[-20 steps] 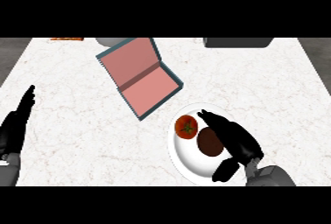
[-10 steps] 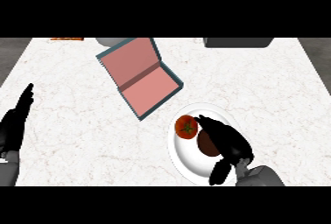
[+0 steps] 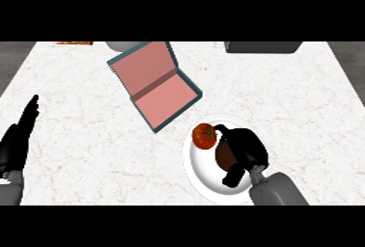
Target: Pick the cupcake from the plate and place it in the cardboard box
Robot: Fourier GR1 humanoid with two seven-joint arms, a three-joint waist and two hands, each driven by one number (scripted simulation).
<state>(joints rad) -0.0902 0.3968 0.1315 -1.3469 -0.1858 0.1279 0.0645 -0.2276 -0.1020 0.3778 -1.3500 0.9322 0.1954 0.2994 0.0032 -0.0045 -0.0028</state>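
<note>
A white marbled counter (image 3: 85, 140) is seen from above, with an open cardboard box (image 3: 155, 85) lying tilted near its middle and a white plate (image 3: 203, 176) at the lower right. On the plate, the dark cupcake (image 3: 224, 155) sits beside a tomato (image 3: 204, 136), and the right hand (image 3: 246, 148) is curled over the cupcake, largely hiding it. The left hand (image 3: 18, 140) is held at the left edge, fingers straight and upward.
</note>
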